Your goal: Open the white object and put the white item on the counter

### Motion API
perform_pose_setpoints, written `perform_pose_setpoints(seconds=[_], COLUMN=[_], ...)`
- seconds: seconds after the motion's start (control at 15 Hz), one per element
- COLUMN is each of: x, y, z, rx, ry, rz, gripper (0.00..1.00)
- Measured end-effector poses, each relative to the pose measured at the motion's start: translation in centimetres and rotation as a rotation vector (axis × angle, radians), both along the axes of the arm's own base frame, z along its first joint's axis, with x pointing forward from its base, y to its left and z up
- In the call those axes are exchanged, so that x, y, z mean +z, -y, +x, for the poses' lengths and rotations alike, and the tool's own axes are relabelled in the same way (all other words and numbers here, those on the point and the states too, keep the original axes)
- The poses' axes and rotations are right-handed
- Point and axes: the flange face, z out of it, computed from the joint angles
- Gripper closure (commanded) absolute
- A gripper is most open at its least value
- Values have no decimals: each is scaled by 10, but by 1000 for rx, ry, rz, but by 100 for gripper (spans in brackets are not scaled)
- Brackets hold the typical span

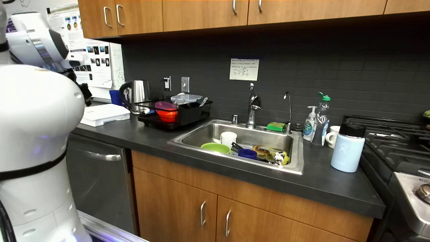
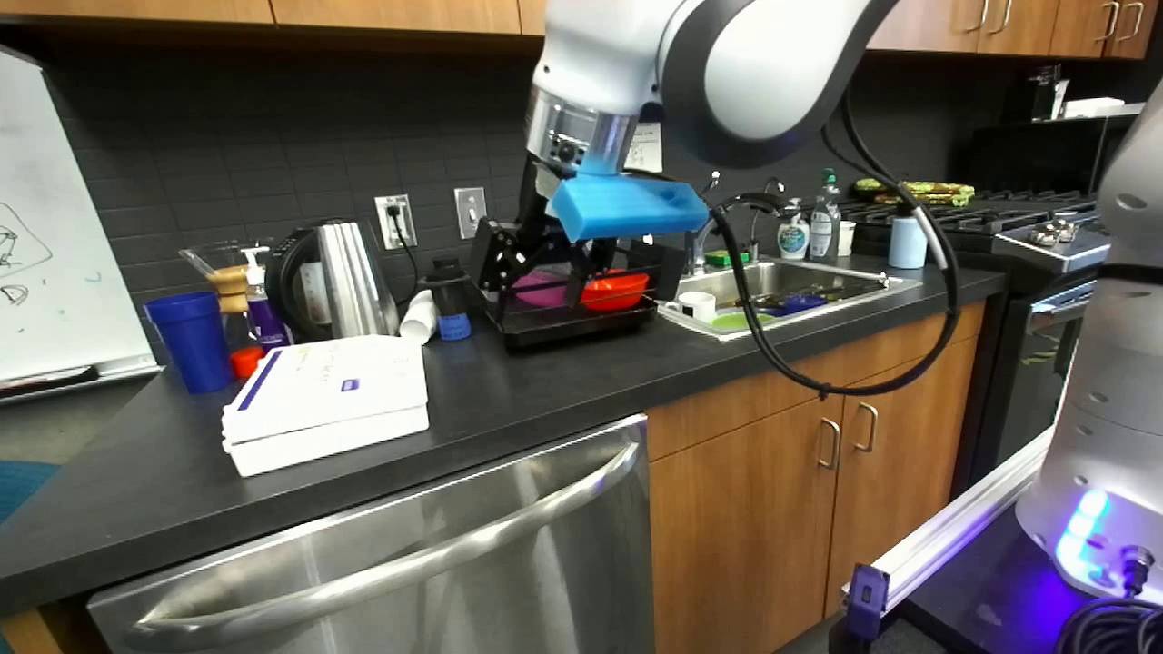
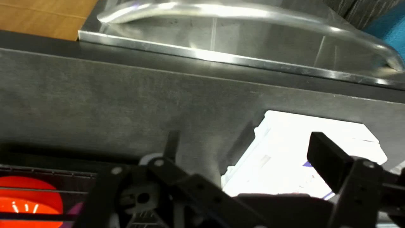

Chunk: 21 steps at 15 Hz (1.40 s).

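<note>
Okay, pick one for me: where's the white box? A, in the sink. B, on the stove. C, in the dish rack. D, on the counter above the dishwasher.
D: in an exterior view the white box lies flat on the counter, directly above the dishwasher.

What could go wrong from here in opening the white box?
The white box lies shut on the counter with nothing visibly holding it, so tugging at its lid might drag it along. A blue cup stands close by, so a lid swung that way could tip it. The dish rack shows beside the open gripper in the wrist view; a sideways move might bump it.
</note>
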Motion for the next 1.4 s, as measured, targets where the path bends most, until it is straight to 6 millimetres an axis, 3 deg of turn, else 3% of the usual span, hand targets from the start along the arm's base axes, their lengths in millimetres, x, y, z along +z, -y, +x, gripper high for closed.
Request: perform_pose_setpoints(seconds=[0.47,0.67,1.07,1.4], x=[35,40,15,-11], y=[-45,-59,-75,-111], z=[24,35,78,110], rx=[67,92,109,160], ry=[127,162,107,-1], rz=[31,29,-63,-66], gripper=[0,0,0,0])
